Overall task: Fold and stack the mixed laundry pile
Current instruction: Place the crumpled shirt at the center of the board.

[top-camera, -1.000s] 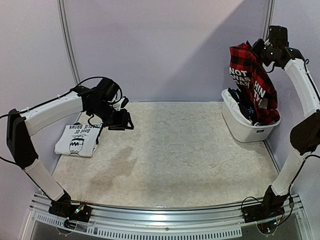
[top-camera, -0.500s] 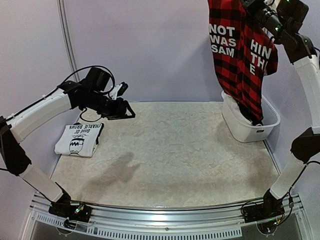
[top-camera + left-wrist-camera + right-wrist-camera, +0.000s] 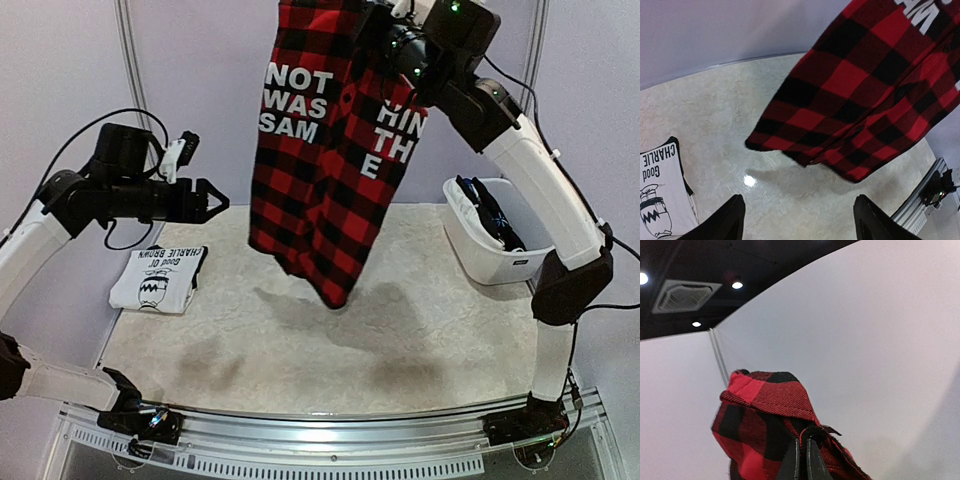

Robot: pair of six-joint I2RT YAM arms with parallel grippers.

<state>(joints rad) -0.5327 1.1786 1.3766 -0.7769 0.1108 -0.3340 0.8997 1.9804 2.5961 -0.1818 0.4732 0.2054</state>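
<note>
As the soft, light plaid garment (image 3: 318, 200) hangs from the clamped right gripper (image 3: 803, 457), the left gripper (image 3: 214, 198), spread and empty, should probably catch its loose hem.

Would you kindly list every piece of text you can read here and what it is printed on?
"NOT WAS SAM": plaid garment.
"HIN TH E": same garment, the rest lost in folds.
"Good" and "CHARLIE BROWN": T-shirt.
Tub label: too small to read.

You will find the white tub (image 3: 497, 262) at the right rear of the pale marbled counter (image 3: 420, 340), close to the lilac wall (image 3: 200, 90). A ribbed metal rail (image 3: 330, 445) runs along the counter's near edge.
</note>
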